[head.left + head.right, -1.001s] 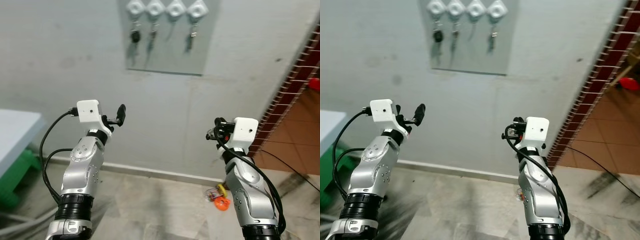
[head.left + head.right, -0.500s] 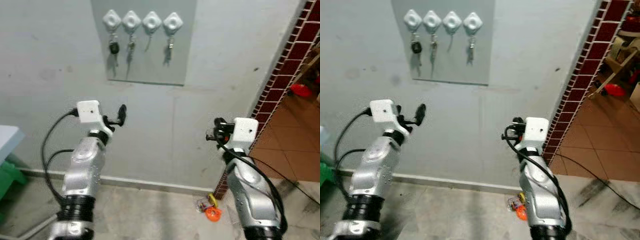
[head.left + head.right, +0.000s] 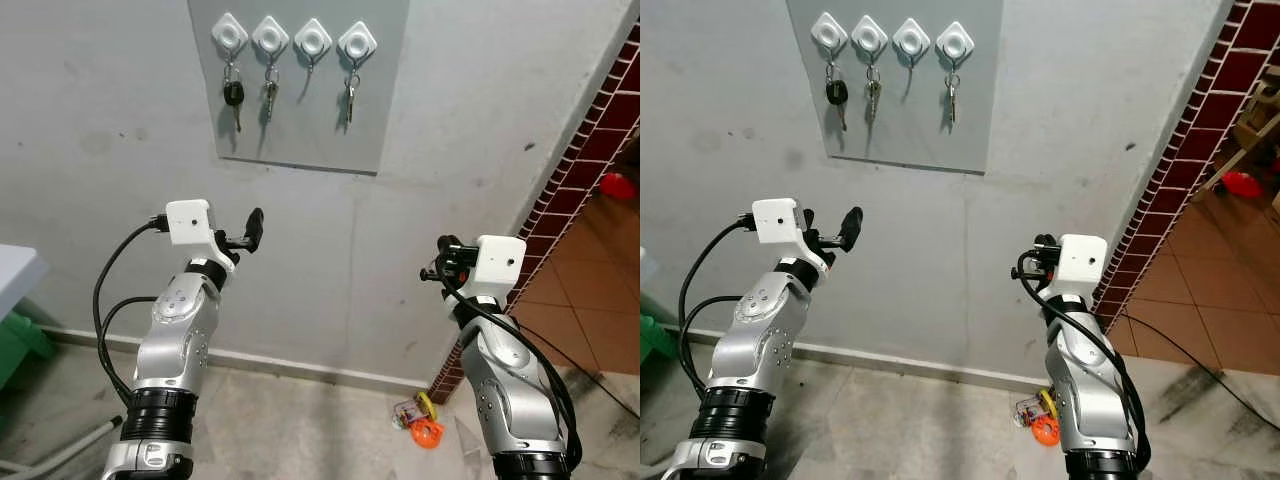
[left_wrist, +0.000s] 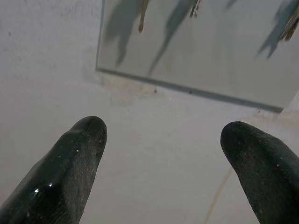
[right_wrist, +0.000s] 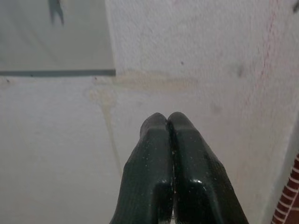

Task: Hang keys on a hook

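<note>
A grey panel (image 3: 300,130) on the wall carries a row of white hooks (image 3: 312,40). A black-headed key (image 3: 233,95) hangs from the leftmost hook. Metal keys (image 3: 268,95) hang from the second hook, and more keys (image 3: 350,95) from the rightmost. The third hook looks bare. My left gripper (image 3: 250,228) is raised below the panel, open and empty, its fingers (image 4: 70,172) wide apart. My right gripper (image 3: 440,262) is held up to the right of the panel, shut (image 5: 167,119) with nothing visible between its fingers. A small bunch with orange and yellow tags (image 3: 425,428) lies on the floor by the wall.
A dark red brick pillar (image 3: 590,130) ends the wall on the right, with orange floor tiles (image 3: 590,330) beyond it. A white table edge (image 3: 15,270) and a green stool (image 3: 15,345) stand at far left. The floor below is grey stone (image 3: 300,430).
The camera has shifted, so the panel with its hooks now shows in full and sharper. Both arms keep the same raised pose, and neither gripper's state has changed.
</note>
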Robot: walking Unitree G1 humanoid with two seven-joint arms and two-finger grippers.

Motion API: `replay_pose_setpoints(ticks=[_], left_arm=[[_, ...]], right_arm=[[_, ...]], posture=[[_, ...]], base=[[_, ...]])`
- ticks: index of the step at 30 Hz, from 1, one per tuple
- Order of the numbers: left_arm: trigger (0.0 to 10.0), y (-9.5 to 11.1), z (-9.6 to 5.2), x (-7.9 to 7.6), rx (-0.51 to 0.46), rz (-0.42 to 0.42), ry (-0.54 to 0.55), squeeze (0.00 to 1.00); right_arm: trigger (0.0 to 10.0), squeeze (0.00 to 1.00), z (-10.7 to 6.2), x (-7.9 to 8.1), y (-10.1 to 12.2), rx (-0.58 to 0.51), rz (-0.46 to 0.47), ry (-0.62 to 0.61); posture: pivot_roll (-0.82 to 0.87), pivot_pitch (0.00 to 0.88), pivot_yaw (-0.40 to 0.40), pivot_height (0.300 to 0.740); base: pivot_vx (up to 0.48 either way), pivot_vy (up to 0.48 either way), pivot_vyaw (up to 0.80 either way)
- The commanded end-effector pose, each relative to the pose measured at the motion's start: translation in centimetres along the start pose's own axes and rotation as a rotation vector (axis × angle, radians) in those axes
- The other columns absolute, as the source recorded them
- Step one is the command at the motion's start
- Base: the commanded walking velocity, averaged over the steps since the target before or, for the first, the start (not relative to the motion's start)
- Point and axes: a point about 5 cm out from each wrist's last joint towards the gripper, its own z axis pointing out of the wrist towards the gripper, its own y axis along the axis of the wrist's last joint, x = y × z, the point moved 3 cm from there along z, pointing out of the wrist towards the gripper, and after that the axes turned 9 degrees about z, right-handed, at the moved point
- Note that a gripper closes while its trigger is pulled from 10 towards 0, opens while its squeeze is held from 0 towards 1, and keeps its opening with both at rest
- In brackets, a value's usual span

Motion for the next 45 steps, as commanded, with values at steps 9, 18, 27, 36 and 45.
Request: replay_pose_setpoints(ticks=[9, 18, 27, 36, 45], left_arm=[[10.0, 0.29, 0.09, 0.08, -0.005, 0.007, -0.004, 0.00], [10.0, 0.38, 0.18, 0.16, -0.007, -0.001, -0.001, 0.00], [10.0, 0.47, 0.23, 0.31, -0.010, 0.000, 0.001, 0.00], [10.0, 0.60, 0.39, 0.26, -0.012, 0.001, -0.003, 0.00], [10.0, 1.11, 0.17, -0.57, -0.048, 0.031, -0.021, 0.00]], right_arm=[[10.0, 0.00, 0.06, 0.10, 0.40, -0.008, 0.002, -0.001], [10.0, 0.00, 0.13, 0.10, 0.37, -0.007, 0.007, -0.003], [10.0, 0.00, 0.15, 0.16, 0.37, -0.008, 0.008, -0.002], [10.0, 0.00, 0.20, 0.12, 0.45, -0.012, 0.010, -0.007], [10.0, 0.00, 0.29, 0.21, 0.78, -0.024, -0.013, 0.033]], posture=[[-0.06, 0.000, 0.009, 0.740], [-0.06, 0.000, 0.011, 0.740], [-0.06, 0.000, 0.014, 0.740], [-0.07, 0.000, 0.018, 0.740], [-0.07, 0.000, 0.021, 0.740]], base=[[0.180, 0.107, 0.00], [0.351, 0.000, 0.00], [0.337, 0.000, 0.00], [0.337, 0.000, 0.00], [0.074, 0.000, 0.00]])
